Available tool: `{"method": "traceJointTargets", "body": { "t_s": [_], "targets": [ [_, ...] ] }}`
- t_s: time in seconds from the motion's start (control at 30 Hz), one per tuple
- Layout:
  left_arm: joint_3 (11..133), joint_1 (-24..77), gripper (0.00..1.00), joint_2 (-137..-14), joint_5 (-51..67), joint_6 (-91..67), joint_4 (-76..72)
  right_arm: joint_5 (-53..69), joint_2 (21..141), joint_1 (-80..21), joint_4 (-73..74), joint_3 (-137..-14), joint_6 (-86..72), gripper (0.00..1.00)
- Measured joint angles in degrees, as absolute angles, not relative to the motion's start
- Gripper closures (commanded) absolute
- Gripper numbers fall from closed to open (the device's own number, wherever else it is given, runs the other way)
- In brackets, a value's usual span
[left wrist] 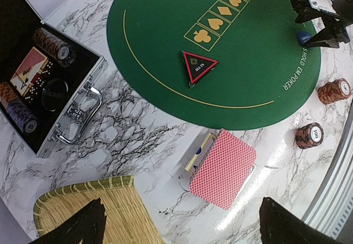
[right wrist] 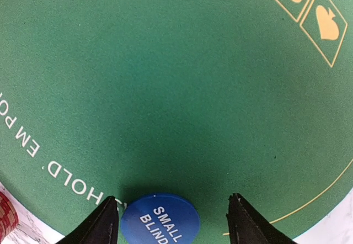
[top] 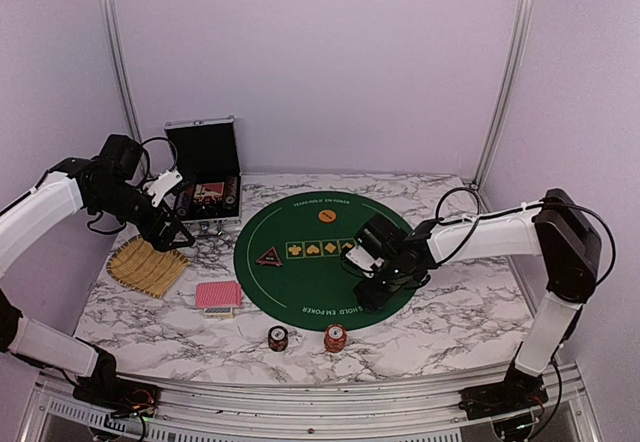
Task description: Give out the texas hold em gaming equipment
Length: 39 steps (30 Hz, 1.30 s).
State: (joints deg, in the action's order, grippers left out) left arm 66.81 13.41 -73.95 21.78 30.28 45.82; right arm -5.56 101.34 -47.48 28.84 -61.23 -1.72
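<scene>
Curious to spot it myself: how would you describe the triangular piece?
Find the round green mat on the marble table. On it, left of the row of yellow suit boxes in the top view, lies the triangular marker. It alone has three corners, black with a red border, unlike the round orange disc nearby.

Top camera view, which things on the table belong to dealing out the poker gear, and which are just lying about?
Belong to the job:
red-backed card deck
dark chip stack
red chip stack
orange disc
triangular marker
blue small-blind disc
silver case, which holds more chips

Just lying about:
straw tray
</scene>
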Motion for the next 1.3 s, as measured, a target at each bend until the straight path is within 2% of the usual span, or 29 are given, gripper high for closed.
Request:
{"method": "traceJointTargets", "body": {
  "t_s": [0.23, 0.47, 0.87, 1.3],
  "targets": [
    [66.81, 13.41, 0.01, -74.11, 22.02, 30.28, 45.82, -5.02, 98.56, -49.34, 30.76, -64.51, -3.38, 0.18],
    [66.81, 13.41, 0.01, -74.28, 22.02, 30.28, 45.84, -0.89, 91.57, -54.87, 33.78, -67.79, -5.56, 0.11],
    [66.81, 13.41, 0.01, -74.28, 22.04, 30.28, 46.22, 3.79, 92.95, -63.92, 38.7, -68.66, -7.64, 0.12],
    [67.94, 13.41, 0.01, -74.26, 22.04, 30.3, 47.0, 3.73, 97.62, -65.21, 39.09, -68.69, -7.66, 0.17]
  ]
}}
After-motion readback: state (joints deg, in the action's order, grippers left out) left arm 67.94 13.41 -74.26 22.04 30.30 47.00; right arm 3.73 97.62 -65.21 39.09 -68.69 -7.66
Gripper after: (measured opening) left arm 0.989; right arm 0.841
